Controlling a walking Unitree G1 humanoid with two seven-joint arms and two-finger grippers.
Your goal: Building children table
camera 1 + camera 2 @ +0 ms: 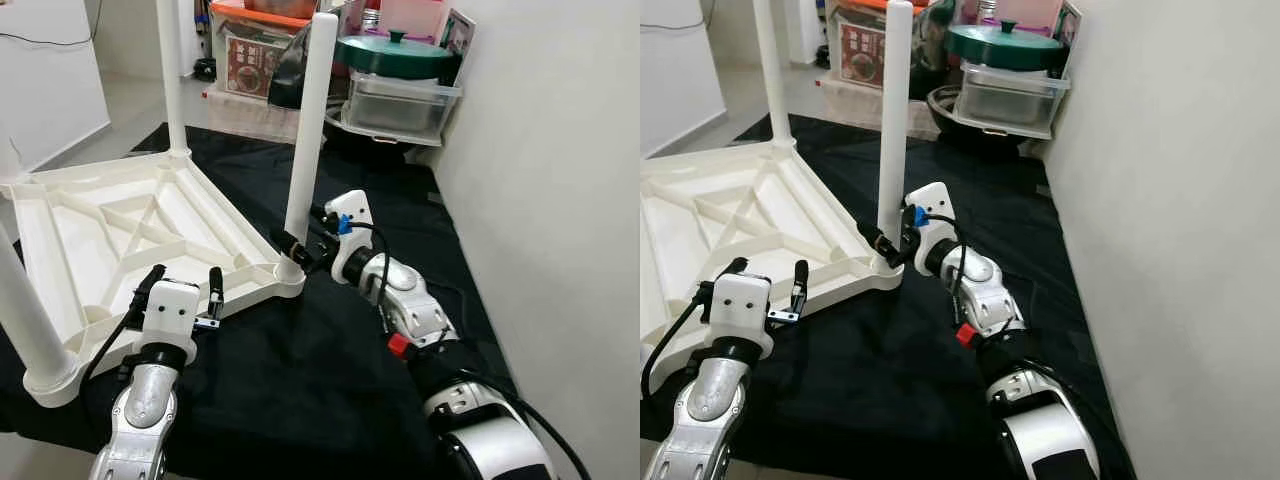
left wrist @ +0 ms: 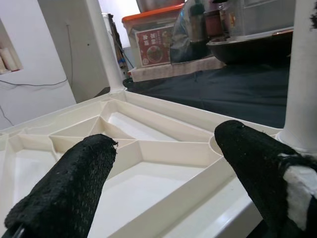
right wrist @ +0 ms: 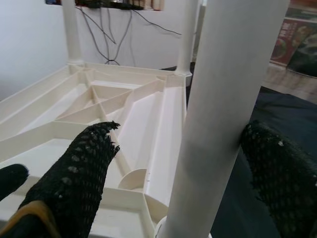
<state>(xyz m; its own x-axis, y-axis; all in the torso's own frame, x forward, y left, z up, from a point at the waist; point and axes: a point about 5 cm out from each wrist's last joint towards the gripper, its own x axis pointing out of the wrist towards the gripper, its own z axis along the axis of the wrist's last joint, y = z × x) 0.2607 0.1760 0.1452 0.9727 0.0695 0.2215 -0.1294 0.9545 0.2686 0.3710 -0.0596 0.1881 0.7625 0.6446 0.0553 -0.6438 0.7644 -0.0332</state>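
A cream ribbed plastic tabletop [image 1: 140, 235] lies upside down on a black cloth [image 1: 300, 370] spread over a table, with white cylindrical legs standing up from its corners. At the corner nearest the white wall [image 1: 560, 200], the right gripper [image 1: 300, 248] has its fingers spread around the base of one white leg [image 1: 305, 130]. The left gripper [image 1: 185, 288] hovers open over the tabletop's near edge. Beyond the tabletop, plastic storage boxes [image 1: 400, 100] are stacked, one bearing a green lid [image 1: 395, 52].
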